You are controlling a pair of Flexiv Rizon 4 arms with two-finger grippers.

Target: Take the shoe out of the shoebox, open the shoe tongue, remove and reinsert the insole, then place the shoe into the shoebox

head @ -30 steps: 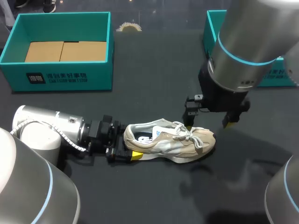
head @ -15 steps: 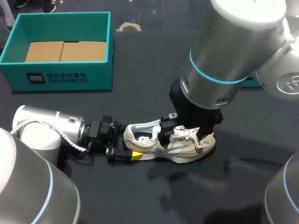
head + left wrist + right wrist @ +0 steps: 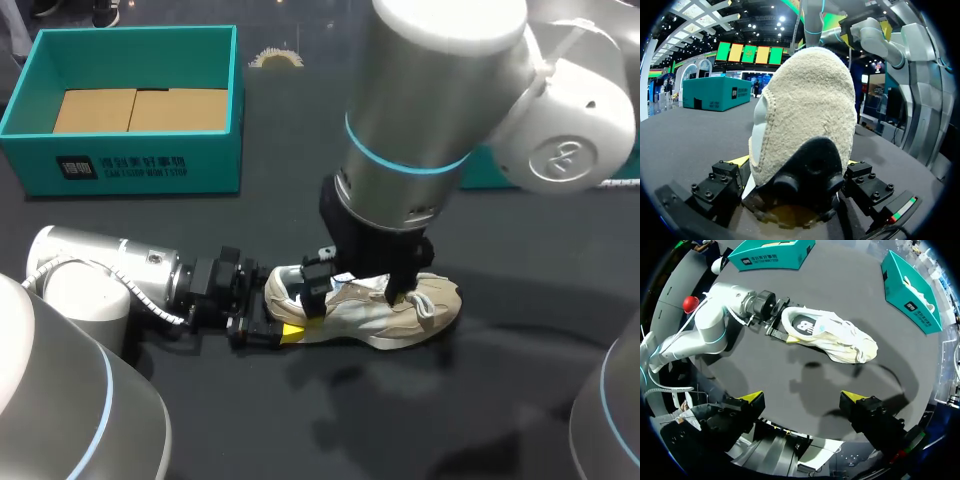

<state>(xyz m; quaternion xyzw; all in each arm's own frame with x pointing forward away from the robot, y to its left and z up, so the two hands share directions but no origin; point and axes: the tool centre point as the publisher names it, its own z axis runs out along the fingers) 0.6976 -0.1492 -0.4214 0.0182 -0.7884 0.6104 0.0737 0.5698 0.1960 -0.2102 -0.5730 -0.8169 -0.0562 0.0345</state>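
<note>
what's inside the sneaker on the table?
A dark insole with white print shows in the heel opening of the sneaker. Toward the toe the laced upper covers it, so the rest cannot be seen.

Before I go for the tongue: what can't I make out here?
Head view: the grey right arm covers the tongue of the beige suede sneaker and most of the right-hand teal shoebox.
Left wrist view: its heel blocks the middle of the view ahead of the left gripper.
Right wrist view: the dark insole is too small to judge its seating.
</note>
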